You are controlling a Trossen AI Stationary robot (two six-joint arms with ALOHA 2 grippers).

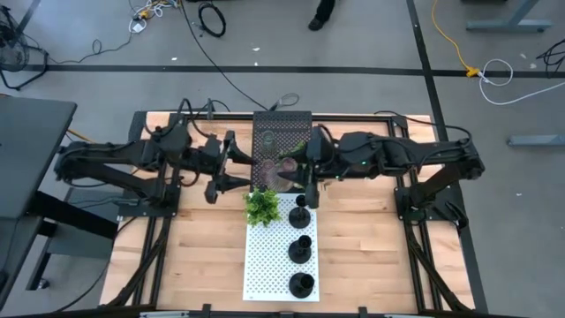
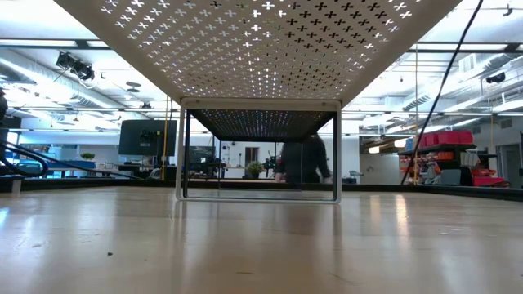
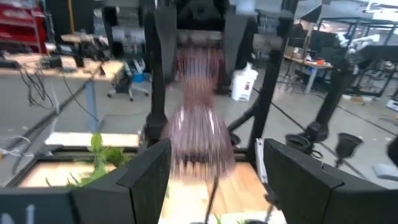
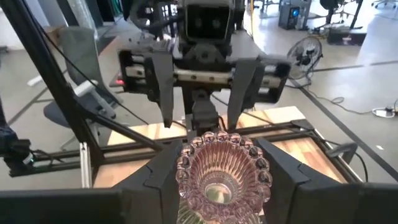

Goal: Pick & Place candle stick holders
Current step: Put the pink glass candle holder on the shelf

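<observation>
My right gripper (image 1: 297,172) is shut on a pinkish ribbed glass candle holder (image 1: 281,173) above the middle of the table. The holder takes up the lower middle of the right wrist view (image 4: 222,174) and shows blurred in the left wrist view (image 3: 199,140). My left gripper (image 1: 245,173) is open and faces it from the table's left, one finger on either side just short of the glass. Three black holders (image 1: 301,247) stand on their round bases in a row on the white perforated shelf (image 1: 265,265). The low view shows no gripper. My right gripper pinches the glass holder's ribbed bulbous sides (image 4: 184,177) between its two fingers (image 4: 155,180). The fingers come level from the table's right side. The holder is lifted clear, and its scalloped open mouth (image 4: 221,146) faces the wrist camera.
A small green potted plant (image 1: 262,206) stands on the white shelf's far end, just below the grippers. A black perforated shelf (image 1: 282,132) lies behind them. In the low view the white shelf (image 2: 261,49) spans overhead, and a person (image 2: 304,159) stands far behind the table.
</observation>
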